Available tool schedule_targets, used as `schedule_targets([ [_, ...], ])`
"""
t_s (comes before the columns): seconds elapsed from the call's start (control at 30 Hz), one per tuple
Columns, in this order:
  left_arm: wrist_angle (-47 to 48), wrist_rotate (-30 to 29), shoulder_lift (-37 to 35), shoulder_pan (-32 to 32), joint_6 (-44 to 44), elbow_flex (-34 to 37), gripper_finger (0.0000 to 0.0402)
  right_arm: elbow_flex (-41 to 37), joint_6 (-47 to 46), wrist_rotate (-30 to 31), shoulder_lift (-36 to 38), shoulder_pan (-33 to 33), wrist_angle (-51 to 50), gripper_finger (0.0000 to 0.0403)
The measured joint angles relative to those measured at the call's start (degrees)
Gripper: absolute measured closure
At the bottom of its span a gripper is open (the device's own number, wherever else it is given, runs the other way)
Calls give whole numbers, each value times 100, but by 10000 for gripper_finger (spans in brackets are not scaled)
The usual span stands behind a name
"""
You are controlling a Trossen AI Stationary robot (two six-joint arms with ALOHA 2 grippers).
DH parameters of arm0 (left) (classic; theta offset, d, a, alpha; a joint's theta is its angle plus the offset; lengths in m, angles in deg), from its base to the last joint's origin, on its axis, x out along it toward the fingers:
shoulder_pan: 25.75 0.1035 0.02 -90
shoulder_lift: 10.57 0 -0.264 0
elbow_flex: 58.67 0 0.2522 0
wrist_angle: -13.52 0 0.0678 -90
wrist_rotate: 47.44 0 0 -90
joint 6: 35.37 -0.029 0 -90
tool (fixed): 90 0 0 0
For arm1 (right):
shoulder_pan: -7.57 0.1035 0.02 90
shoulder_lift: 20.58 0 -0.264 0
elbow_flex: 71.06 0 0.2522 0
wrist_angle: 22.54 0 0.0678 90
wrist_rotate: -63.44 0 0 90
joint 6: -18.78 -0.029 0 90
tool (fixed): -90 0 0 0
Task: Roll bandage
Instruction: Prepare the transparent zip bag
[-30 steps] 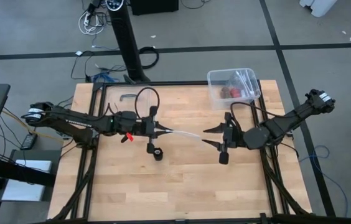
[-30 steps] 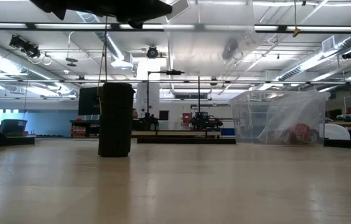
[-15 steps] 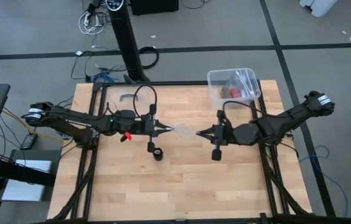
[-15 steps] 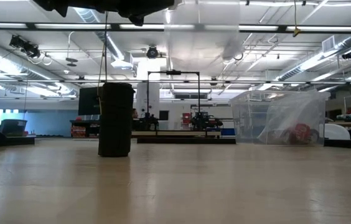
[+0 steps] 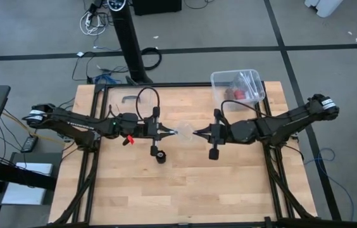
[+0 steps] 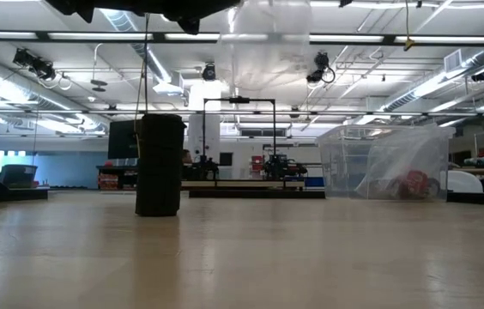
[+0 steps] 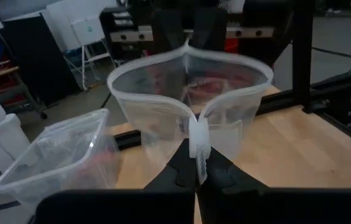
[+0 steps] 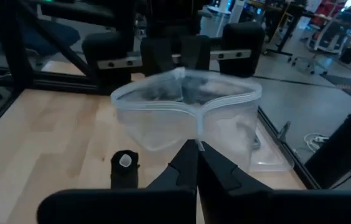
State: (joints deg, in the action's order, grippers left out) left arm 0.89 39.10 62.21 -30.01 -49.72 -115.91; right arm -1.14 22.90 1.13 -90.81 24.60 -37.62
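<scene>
The bandage (image 5: 160,156) is a black roll standing on its end on the wooden table (image 5: 185,190), near the left gripper; it shows too in the low view (image 6: 159,165) and the right wrist view (image 8: 124,169). No gripper touches it. Above the table's middle, a clear plastic wrapper (image 5: 185,130) hangs between my left gripper (image 5: 175,132) and my right gripper (image 5: 195,133), both shut on it. Its mouth bows open into a loop (image 7: 188,87). My left gripper pinches the wrapper's thick rim (image 7: 198,134) between its two fingers, coming level from the table's left. The wrapper is lifted clear of the table. My right gripper pinches the opposite side of the rim (image 8: 195,142) between its two fingers, coming nearly level from the table's right, facing the left gripper.
A clear plastic box (image 5: 237,88) with red and clear items stands at the table's far right corner, also in the low view (image 6: 388,163). A small dark bracket (image 5: 130,98) lies at the far left. Bare wood lies toward the near edge.
My right gripper has moved toward the table's left, toward the left gripper, and has shut on the wrapper's free end. The wrapper, stretched flat then, has buckled into an open loop between the two grippers. The bandage roll has stayed in place.
</scene>
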Motion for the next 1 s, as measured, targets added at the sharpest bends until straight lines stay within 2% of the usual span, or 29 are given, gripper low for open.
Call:
schedule_targets([
  [0.23, 161, -10, 378, 0, -45, -350, 400, 0, 0, -347, -192, -289, 74, 402],
  [0.4, 423, -79, 602, 0, -167, -582, 400, -2, 37, -369, -254, -330, 48, 402],
  [0.6, 222, -137, 642, 4, -181, -590, 400, 0, 66, -490, -371, -394, 187, 403],
  [0.73, 397, -164, 622, 3, -188, -595, 400, 0, 68, -531, -356, -409, -75, 403],
  [1.0, 716, -210, 551, 2, -191, -590, 399, 0, -279, -175, -44, -198, -1104, 393],
])
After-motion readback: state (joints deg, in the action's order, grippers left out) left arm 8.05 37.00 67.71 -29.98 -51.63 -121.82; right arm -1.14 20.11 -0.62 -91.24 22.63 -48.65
